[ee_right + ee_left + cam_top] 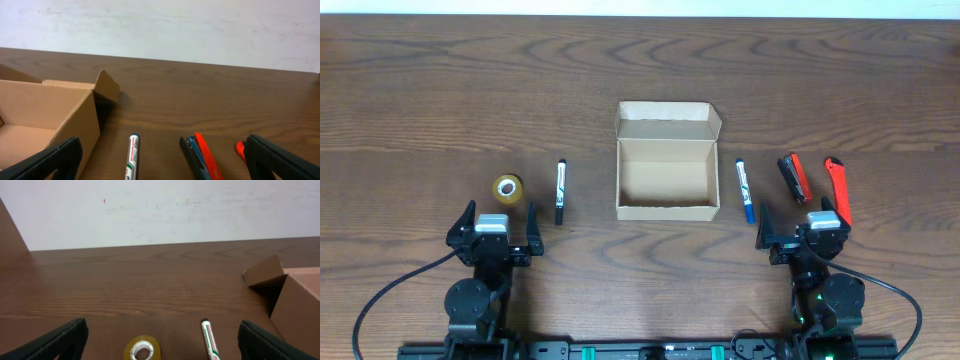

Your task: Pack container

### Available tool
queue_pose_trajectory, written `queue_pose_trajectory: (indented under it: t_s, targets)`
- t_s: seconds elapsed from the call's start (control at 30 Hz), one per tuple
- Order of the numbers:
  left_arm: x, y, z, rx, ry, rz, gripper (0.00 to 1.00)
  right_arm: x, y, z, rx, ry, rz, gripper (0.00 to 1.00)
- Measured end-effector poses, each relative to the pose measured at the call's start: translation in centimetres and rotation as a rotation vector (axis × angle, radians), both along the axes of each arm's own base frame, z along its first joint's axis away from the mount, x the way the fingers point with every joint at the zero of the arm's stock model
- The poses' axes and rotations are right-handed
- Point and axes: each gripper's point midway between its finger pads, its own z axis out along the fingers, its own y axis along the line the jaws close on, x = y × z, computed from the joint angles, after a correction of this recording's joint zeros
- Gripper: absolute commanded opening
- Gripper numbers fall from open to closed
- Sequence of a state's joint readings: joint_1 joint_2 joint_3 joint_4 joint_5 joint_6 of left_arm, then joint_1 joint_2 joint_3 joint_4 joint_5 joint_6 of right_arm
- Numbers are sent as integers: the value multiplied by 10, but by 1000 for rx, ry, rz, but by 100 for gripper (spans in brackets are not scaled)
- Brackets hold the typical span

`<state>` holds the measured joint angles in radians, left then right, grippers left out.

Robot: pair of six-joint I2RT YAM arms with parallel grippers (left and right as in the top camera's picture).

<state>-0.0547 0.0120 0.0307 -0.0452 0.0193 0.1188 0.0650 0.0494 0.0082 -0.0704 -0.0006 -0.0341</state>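
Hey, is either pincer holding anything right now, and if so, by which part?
Nothing is held: the left pincer and right pincer both sit open and empty.

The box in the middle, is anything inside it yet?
Nothing that shows. From overhead, the box holds only its own bare cardboard floor. A thin strip of floor right behind the near wall is hidden from that camera.
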Motion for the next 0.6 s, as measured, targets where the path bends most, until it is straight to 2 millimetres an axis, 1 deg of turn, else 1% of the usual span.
queue_pose_trajectory:
  t_s: [0.6]
  targets:
    - [0,0,0,-11,0,1,95,0,0,0,0,0,0,99]
